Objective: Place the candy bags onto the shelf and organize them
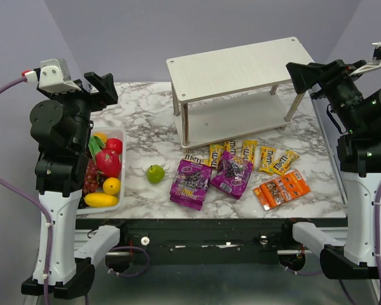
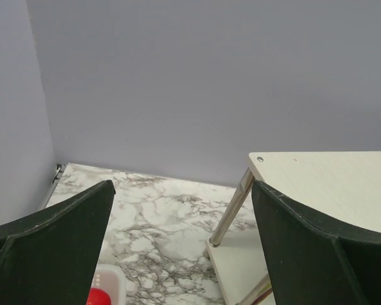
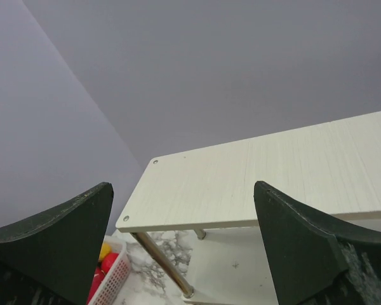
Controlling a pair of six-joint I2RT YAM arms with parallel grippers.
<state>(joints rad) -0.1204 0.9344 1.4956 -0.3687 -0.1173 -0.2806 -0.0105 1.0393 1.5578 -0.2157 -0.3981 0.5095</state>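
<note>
White marble table, plain lavender walls all around. The shelf sits far, center-right. The candy bags lie on the table just near of it: purple pouches, yellow packets, and an orange pack. The left gripper and right gripper hang raised at either side, jaws spread wide and holding nothing, well apart from the candy.

Plain lavender walls enclose a marble-patterned table.

Bright even overhead light, soft short shadows, sharp focus
</note>
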